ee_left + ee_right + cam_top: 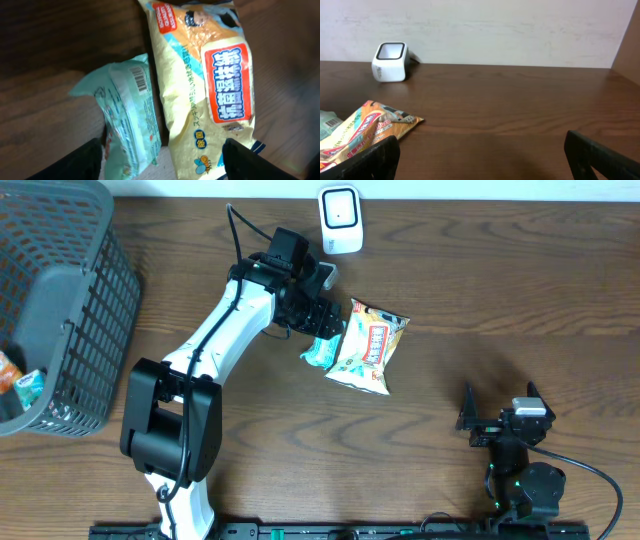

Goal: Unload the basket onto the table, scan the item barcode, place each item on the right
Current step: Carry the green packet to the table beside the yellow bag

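Two packets lie side by side on the wooden table: a teal packet (322,352) (131,120) with a barcode (141,79) facing up, and a larger yellow snack bag (368,345) (210,85) (367,127) with red lettering. My left gripper (325,320) (162,162) hovers over the teal packet's far end, open, its dark fingers (85,162) spread wide, one over the yellow bag, and gripping neither packet. The white scanner (340,220) (391,61) stands at the back edge. My right gripper (500,408) (485,157) rests open at the front right, with nothing between its fingers.
A grey mesh basket (60,310) holding a few items stands at the far left. A pale wall (495,30) runs behind the table's back edge.
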